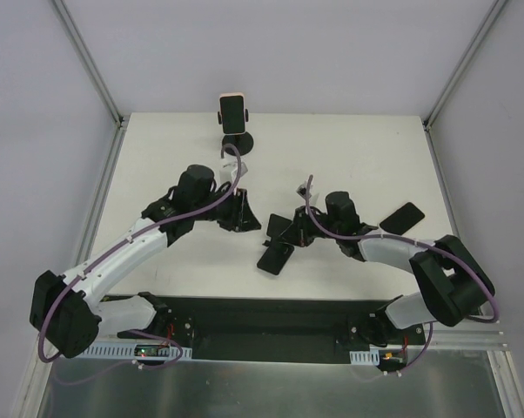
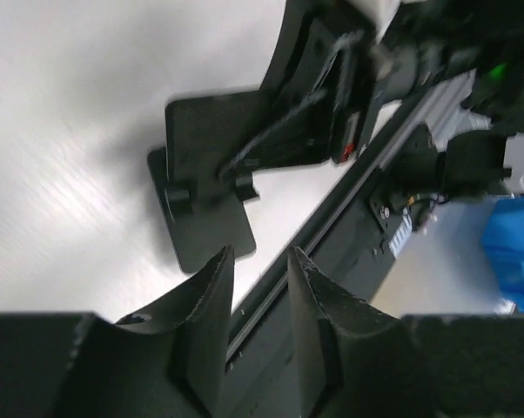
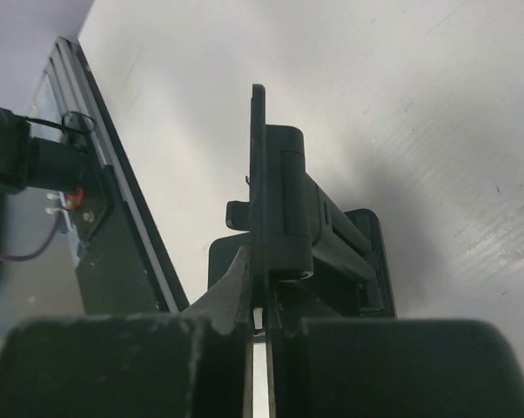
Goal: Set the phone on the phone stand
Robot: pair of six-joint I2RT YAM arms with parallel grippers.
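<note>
A black folding phone stand [image 1: 275, 258] stands at the table's middle, base flat and back plate upright. My right gripper [image 1: 294, 233] is shut on the thin back plate [image 3: 258, 174]; the stand's hinge and base [image 3: 366, 261] lie just beyond my fingers. A black phone [image 1: 403, 218] lies flat on the table, beyond the right forearm, apart from both grippers. My left gripper [image 1: 248, 218] is open and empty, a little left of the stand. In the left wrist view the stand [image 2: 205, 200] sits just beyond my parted fingertips [image 2: 260, 261].
A second phone in a pink case [image 1: 233, 111] stands on a round-base stand [image 1: 238, 142] at the table's far edge. A black rail with the arm bases [image 1: 262, 326] runs along the near edge. Metal frame posts [image 1: 97, 78] rise at the back corners.
</note>
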